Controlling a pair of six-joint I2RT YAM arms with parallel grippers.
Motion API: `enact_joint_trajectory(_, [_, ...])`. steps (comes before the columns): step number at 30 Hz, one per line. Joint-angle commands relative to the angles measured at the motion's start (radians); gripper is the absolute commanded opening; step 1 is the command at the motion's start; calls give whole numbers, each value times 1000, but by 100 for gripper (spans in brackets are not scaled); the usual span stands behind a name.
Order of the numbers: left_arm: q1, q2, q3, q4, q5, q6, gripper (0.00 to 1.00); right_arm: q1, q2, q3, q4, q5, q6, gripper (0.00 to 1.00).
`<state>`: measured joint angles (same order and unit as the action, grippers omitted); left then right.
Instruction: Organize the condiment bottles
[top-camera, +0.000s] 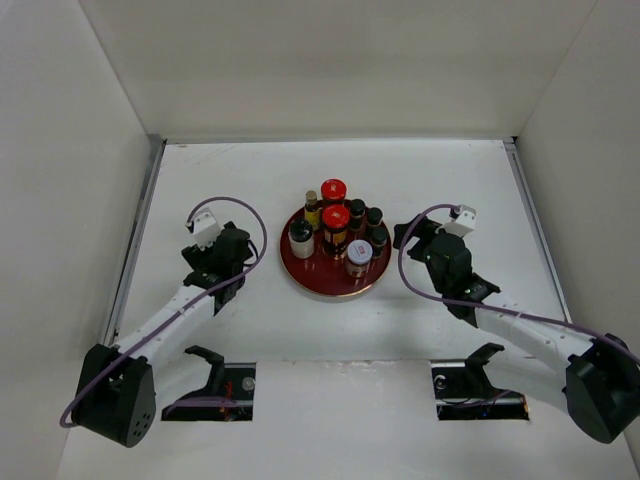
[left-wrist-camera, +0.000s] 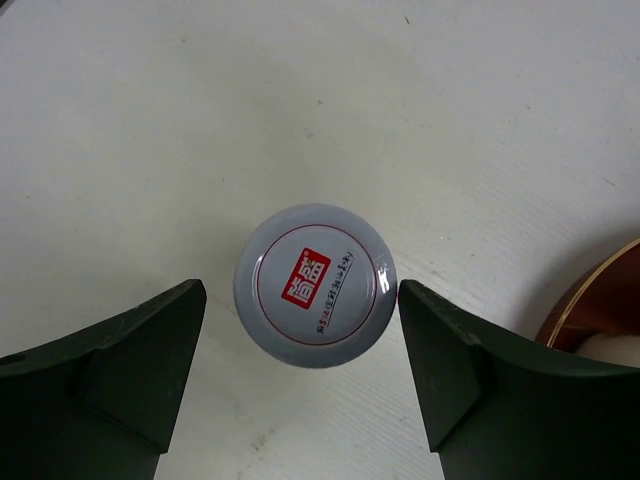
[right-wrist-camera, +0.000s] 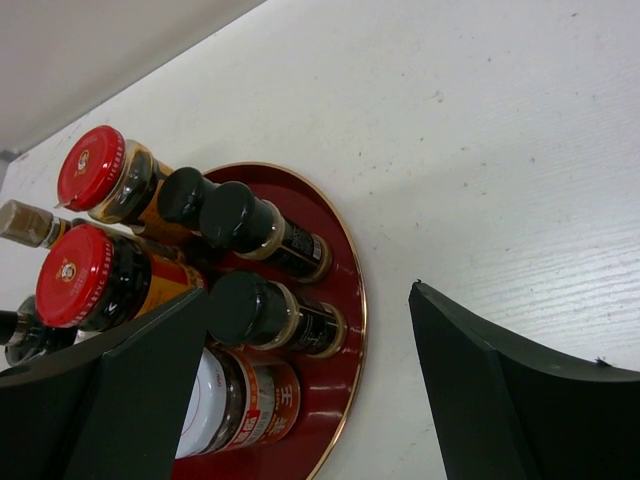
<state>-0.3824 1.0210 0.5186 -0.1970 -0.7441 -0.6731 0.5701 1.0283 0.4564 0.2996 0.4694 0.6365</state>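
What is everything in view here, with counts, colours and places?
red-capped jars: 2, dark, tray's rear and middle
black-capped bottles: 3, slim, dark, tray's right side
yellowish bottle: 1, brownish cap, tray's rear left
white-bodied bottle: 1, tray's left edge
tray jar: 1, white lid, tray's front right
table jar: 1, white lid with red label, standing on the table left of the tray
tray: 1, round, red with gold rim, table centre
table: 1, white
cables: 2, purple, one per arm
left gripper: black, open, straddling the table jar
right gripper: black, open, right of the tray
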Motion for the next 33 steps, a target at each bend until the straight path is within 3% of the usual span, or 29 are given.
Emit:
enact_joint_trajectory(1, [27,50,-8,120,34,4,76,6,1,14,53,-11,2,88])
enact_joint_trajectory(3, [35,68,-6,155,48,7,69,10,3,14,61,-24,0,88])
enact_joint_trajectory(7, [17,62,-6,168,49,18,40,17,3,16,61,-28,-6,88])
enact_joint_trajectory(11, [-64,-57,-2,96,31,33,29,20,15,19,67,-29,-6,88])
enact_joint_trajectory(16, [-201,-188,89,-53,44,38,27,27,33,22,73,-28,-8,88])
enact_joint_trajectory(22, [-374,-115,190,-87,130,40,27,37,39,25,76,-25,-14,87])
enact_joint_trajectory(27, [-512,5,236,69,134,78,26,38,36,25,78,-23,-14,87])
enact_joint_trajectory(33, [-546,169,281,266,184,141,26,41,47,27,79,-26,-15,87])
